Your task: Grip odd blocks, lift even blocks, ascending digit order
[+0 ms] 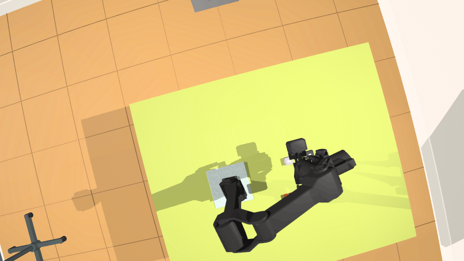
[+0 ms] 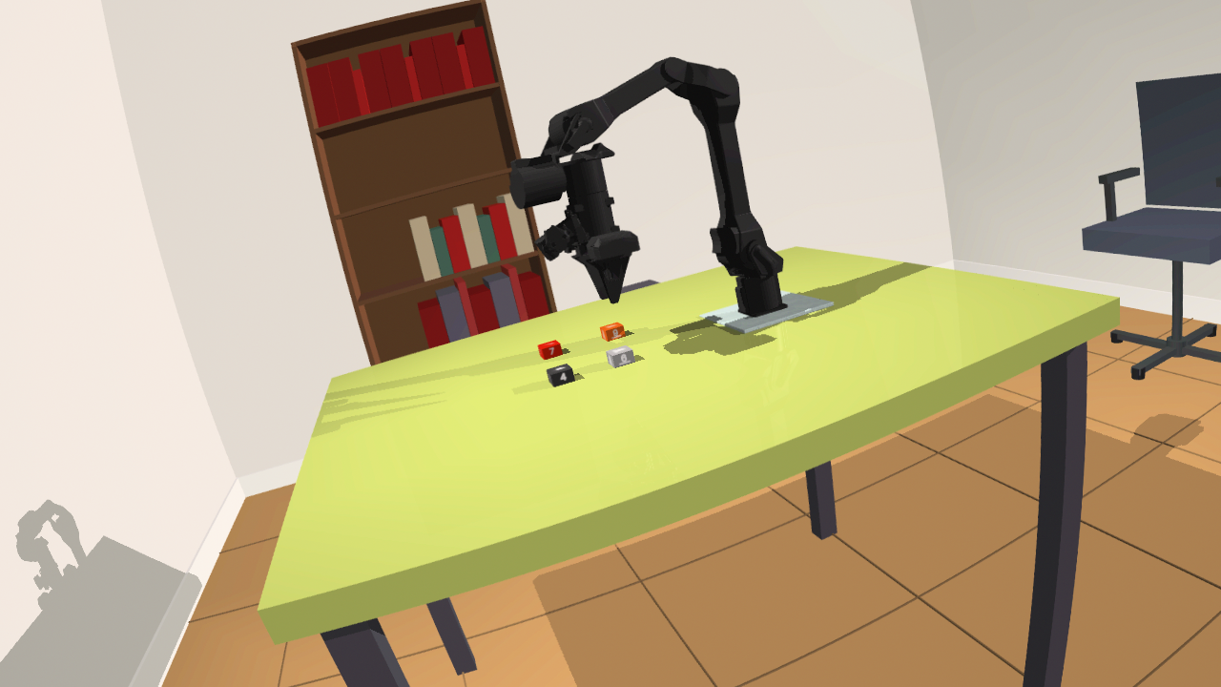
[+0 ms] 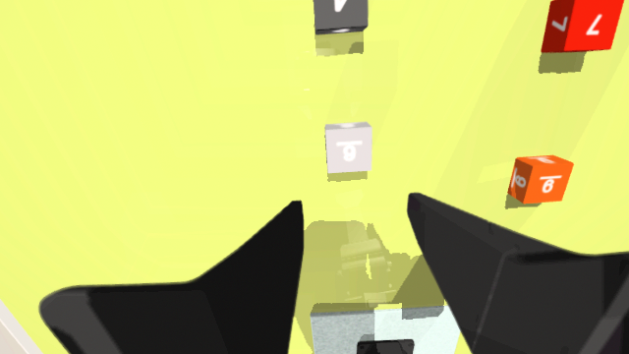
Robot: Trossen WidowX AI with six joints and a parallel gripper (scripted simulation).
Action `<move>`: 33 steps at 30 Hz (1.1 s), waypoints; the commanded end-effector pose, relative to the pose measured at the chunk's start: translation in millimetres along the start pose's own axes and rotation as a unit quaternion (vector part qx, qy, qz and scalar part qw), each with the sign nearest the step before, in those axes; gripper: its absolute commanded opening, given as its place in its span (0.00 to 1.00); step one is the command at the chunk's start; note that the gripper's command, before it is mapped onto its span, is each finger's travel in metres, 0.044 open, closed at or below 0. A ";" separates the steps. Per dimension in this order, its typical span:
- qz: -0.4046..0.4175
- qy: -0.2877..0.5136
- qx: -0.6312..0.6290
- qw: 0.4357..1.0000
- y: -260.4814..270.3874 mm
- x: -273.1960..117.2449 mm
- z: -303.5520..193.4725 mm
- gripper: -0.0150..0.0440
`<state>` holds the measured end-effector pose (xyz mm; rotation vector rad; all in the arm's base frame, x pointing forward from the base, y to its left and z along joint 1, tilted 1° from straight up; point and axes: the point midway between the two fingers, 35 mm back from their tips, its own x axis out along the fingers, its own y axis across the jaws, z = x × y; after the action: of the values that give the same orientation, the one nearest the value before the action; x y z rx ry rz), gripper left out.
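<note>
1. Black block (image 1: 309, 153) (image 2: 560, 376) (image 3: 341, 15), marked 4: on the table (image 1: 259, 107) (image 2: 478, 461) (image 3: 147, 147), cut off at the wrist view's upper edge.
2. Red block (image 2: 549, 350) (image 3: 585, 26), marked 7: on the table, near the black block.
3. Pale grey block (image 1: 288, 161) (image 2: 620, 357) (image 3: 349, 148): on the table, between the black block and the arm's base plate (image 1: 214, 178) (image 2: 815, 302) (image 3: 339, 326); digit uncertain.
4. Orange block (image 1: 286, 195) (image 2: 611, 331) (image 3: 545, 180): near the pale grey block; digit likewise uncertain.
5. Gripper (image 1: 299, 170) (image 2: 612, 301) (image 3: 355, 206): above the table, pointing down, fingers partly spread, nothing between them.
</note>
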<state>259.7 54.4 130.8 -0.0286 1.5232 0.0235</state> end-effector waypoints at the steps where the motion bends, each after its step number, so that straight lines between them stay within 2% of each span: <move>1: -0.003 0.009 0.002 1.000 -1.7 40.6 -6.9 0.77; 5: -0.003 0.009 0.002 1.000 -2.0 49.3 -8.4 0.93; 31: -0.003 0.010 0.002 1.000 -2.3 85.6 -9.2 0.93; 33: -0.003 0.010 0.002 1.000 -2.3 85.6 -9.2 0.84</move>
<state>254.7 52.1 47.4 -0.0277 1.5389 0.0178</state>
